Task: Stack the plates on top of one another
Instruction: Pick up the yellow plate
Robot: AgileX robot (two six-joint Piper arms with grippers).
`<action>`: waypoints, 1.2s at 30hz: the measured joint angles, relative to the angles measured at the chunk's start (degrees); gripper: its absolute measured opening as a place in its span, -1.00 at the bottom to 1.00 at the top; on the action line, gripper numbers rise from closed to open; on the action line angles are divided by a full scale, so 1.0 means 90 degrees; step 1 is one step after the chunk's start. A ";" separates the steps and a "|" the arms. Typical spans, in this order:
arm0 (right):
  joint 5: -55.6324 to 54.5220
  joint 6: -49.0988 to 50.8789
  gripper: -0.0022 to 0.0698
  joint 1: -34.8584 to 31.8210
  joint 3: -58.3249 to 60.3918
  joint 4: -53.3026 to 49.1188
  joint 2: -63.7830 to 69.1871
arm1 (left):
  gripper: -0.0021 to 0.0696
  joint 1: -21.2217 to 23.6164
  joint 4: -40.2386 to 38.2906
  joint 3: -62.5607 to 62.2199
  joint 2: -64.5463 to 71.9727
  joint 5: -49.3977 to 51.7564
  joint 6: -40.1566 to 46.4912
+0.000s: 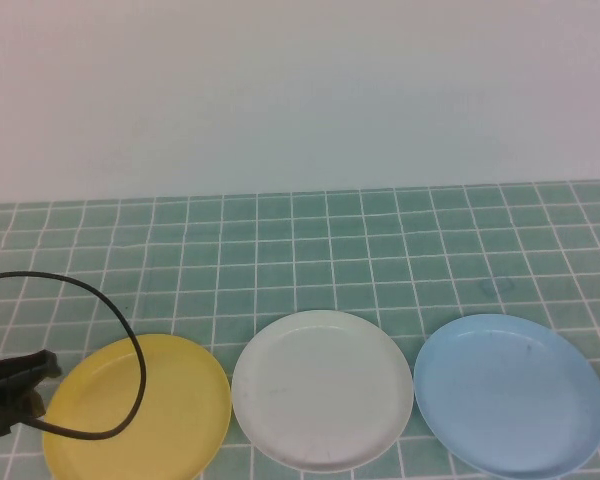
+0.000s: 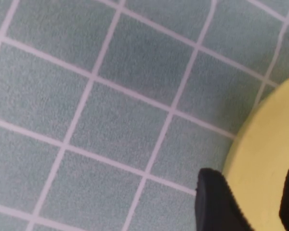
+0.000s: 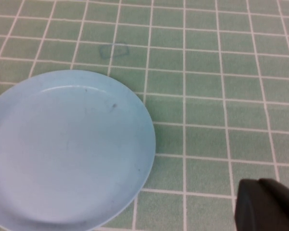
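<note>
Three plates lie in a row near the table's front edge: a yellow plate [image 1: 140,410] on the left, a white plate [image 1: 322,388] in the middle and a light blue plate [image 1: 510,393] on the right. None overlaps another. My left gripper [image 1: 38,388] is at the yellow plate's left rim. In the left wrist view it [image 2: 253,192] is open, with one finger over the cloth and the other over the yellow plate [image 2: 269,154]. My right gripper [image 3: 260,190] is shut and empty above the cloth, beside the light blue plate [image 3: 67,149].
A black cable [image 1: 130,345] loops from the left arm over the yellow plate. The table is covered in a green cloth [image 1: 380,250] with a white grid, and a pale wall [image 1: 300,90] rises behind it.
</note>
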 joint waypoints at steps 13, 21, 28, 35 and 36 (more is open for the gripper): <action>0.0000 -0.0014 -0.95 0.0000 0.0000 0.0064 0.0000 | -0.14 -0.0011 -0.0221 -0.0004 0.0552 -0.0078 0.0196; 0.0000 -0.0024 -0.95 0.0000 0.0000 0.0077 0.0000 | -0.14 -0.0011 -0.0330 -0.0004 0.0813 -0.0150 0.0419; 0.0000 -0.0040 -0.95 0.0000 0.0000 0.0077 0.0000 | -0.20 -0.0011 -0.0517 -0.0015 0.0986 -0.0200 0.0636; 0.0000 -0.0054 -0.95 0.0000 0.0000 0.0092 0.0000 | -0.69 -0.0011 -0.0520 -0.0015 0.1070 -0.0258 0.0718; 0.0000 -0.0054 -0.95 0.0000 0.0000 0.0092 0.0000 | -0.77 -0.0011 -0.0520 -0.0015 0.1070 -0.0260 0.0718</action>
